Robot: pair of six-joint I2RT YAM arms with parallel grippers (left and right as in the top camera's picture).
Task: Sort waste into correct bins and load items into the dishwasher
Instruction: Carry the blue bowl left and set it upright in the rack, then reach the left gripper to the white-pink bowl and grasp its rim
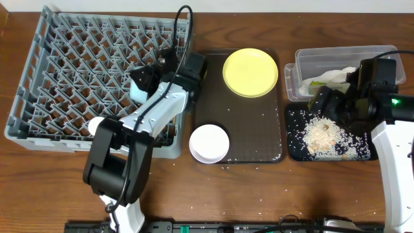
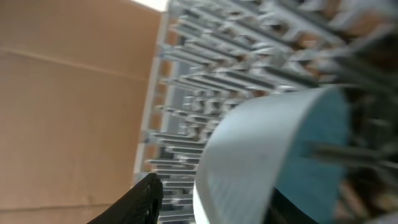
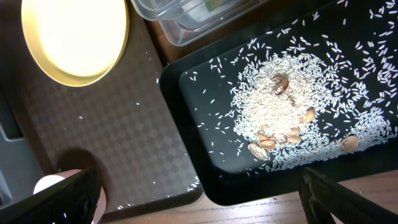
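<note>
This is a robotics test bench staged as a dish-clearing station. A left arm (image 1: 129,149) and a right arm (image 1: 394,155) rise from the near edge of a wooden worktop (image 1: 259,194). A grey dish rack (image 1: 71,58) fills its far left corner, and a rice-strewn black tray (image 1: 291,153) lies by its right edge.

Blurry, edge-cropped light blue bowl (image 2: 261,149)

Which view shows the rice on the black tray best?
Right wrist: the rice lies close, single grains visible. Overhead shows only a small pale patch. Left wrist shows none.
</note>
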